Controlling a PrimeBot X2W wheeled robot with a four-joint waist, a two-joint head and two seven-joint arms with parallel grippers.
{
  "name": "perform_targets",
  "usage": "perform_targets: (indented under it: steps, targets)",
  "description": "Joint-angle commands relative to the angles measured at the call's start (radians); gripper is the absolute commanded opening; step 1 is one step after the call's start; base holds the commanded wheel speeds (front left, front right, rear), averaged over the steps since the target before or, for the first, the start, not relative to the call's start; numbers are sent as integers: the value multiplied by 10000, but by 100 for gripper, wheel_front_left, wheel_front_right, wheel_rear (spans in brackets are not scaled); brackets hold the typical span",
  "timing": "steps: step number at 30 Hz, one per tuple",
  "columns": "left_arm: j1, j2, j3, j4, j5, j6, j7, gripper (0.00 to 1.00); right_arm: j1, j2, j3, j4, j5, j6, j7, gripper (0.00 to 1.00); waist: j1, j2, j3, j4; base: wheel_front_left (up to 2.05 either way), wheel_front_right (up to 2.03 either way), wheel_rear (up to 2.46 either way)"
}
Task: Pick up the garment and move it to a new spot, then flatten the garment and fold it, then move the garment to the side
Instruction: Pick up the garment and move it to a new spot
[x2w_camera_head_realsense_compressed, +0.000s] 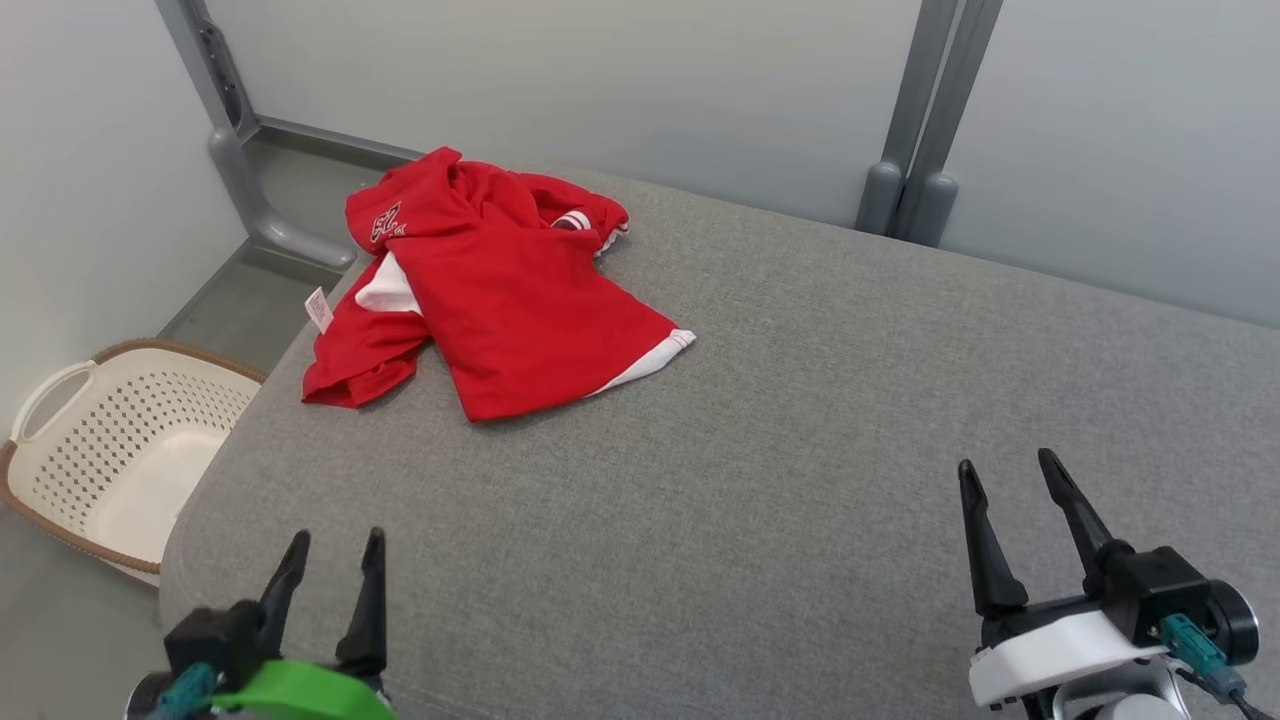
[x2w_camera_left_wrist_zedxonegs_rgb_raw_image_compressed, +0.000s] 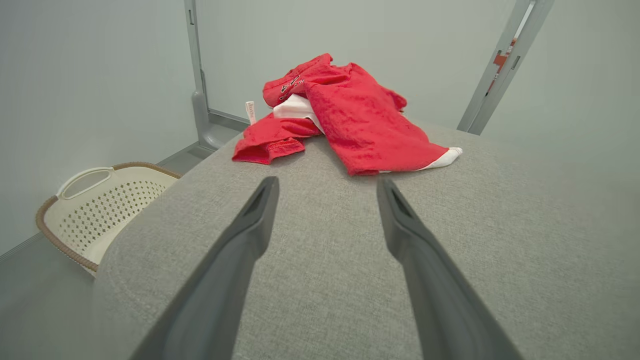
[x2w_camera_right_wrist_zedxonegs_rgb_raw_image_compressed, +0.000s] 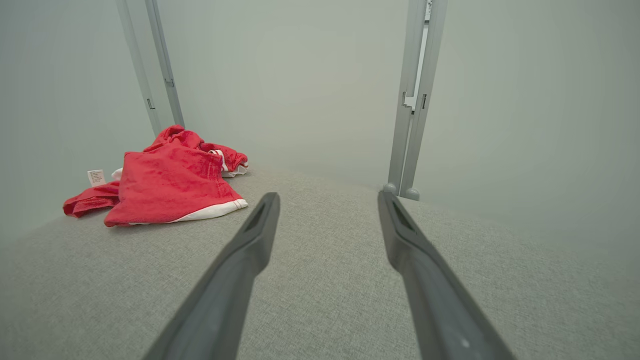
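- Grey padded table (x2w_camera_head_realsense_compressed: 800, 420) in a pale-walled booth, head view first. The garment (x2w_camera_head_realsense_compressed: 500, 290) is crumpled up at the far left corner, well apart from both grippers. My left gripper (x2w_camera_head_realsense_compressed: 337, 540) is clearly the nearer one, with the heap nearly straight ahead of it. The right gripper (x2w_camera_head_realsense_compressed: 1005, 462) is way over on the other side. Both have their fingers spread wide with nothing in them. A laundry basket (x2w_camera_head_realsense_compressed: 170, 347) sits on the floor off the left edge.
- Left wrist view: the garment (x2w_camera_left_wrist_zedxonegs_rgb_raw_image_compressed: 360, 115) is dead ahead past the fingertips. Its long axis slants from the bunched far-left end down to the near-right corner with the white hem. It's a red shirt with white trim, folded over itself, and a care label (x2w_camera_left_wrist_zedxonegs_rgb_raw_image_compressed: 250, 111) sticks up on the left. I can't quite tell if the left sleeve hangs over the table edge.
- Right wrist view: the garment (x2w_camera_right_wrist_zedxonegs_rgb_raw_image_compressed: 170, 180) lies off to the left of the spread fingers, so I reckon reaching it from here means going across the table.
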Motion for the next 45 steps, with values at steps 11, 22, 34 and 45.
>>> perform_targets:
  steps: [11,22,34,45]
  targets:
    - [-4874,254,-1961,1873,-2928,16,3083,100,-2091,-266,614,-213,-567,4,-32,100,0,0,3348,-1398,0,0,0]
    - [-7749,637,-2437,4858,-4421,16,5196,100,-3357,-156,1112,-44,-504,4,-32,100,0,0,4805,-2384,0,0,0]
    - [-7269,1069,-3310,5898,-4918,-30,5451,0,-2810,-31,961,84,-208,4,-32,100,0,0,3805,-2809,0,0,0]
    - [-5692,3272,-2949,-277,-6478,173,5617,0,-1618,-35,662,68,662,4,-32,100,0,0,2063,-2981,0,0,0]
